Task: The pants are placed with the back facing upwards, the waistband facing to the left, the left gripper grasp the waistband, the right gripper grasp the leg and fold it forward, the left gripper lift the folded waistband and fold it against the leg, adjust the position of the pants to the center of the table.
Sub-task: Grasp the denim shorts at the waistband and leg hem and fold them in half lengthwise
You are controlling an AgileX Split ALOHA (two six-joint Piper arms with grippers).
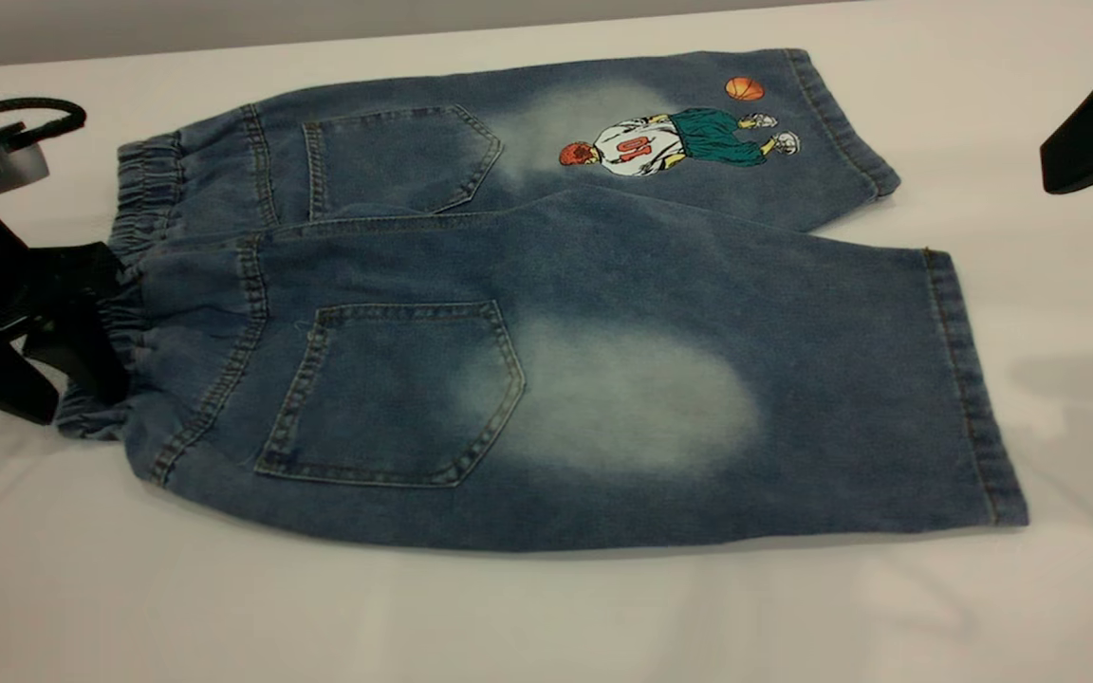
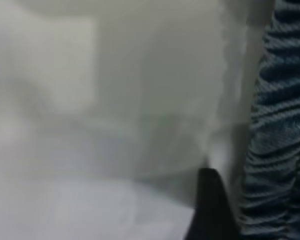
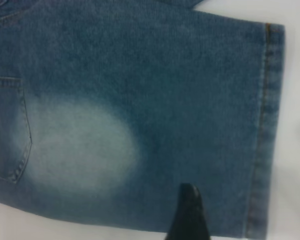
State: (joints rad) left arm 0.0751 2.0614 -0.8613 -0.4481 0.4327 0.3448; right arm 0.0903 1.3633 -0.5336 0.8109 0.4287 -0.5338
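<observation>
The pants (image 1: pixel 546 313) lie flat on the white table (image 1: pixel 546 617), back up, two back pockets showing. Their gathered waistband (image 1: pixel 143 199) points left, and a basketball-player print (image 1: pixel 670 142) marks the far leg. My left gripper (image 1: pixel 82 379) is at the near part of the waistband, open, one finger (image 1: pixel 91 323) over the band. In the left wrist view one black finger (image 2: pixel 210 210) sits right beside the ruffled waistband (image 2: pixel 280 150). My right gripper (image 1: pixel 1092 123) hovers at the far right, above the table and apart from the pants. The right wrist view looks down on the near leg (image 3: pixel 190 100).
The near leg's stitched hem (image 1: pixel 973 379) ends toward the right side of the table. Bare white table surrounds the pants, with wide room in front. A grey wall (image 1: pixel 224 24) runs along the far edge.
</observation>
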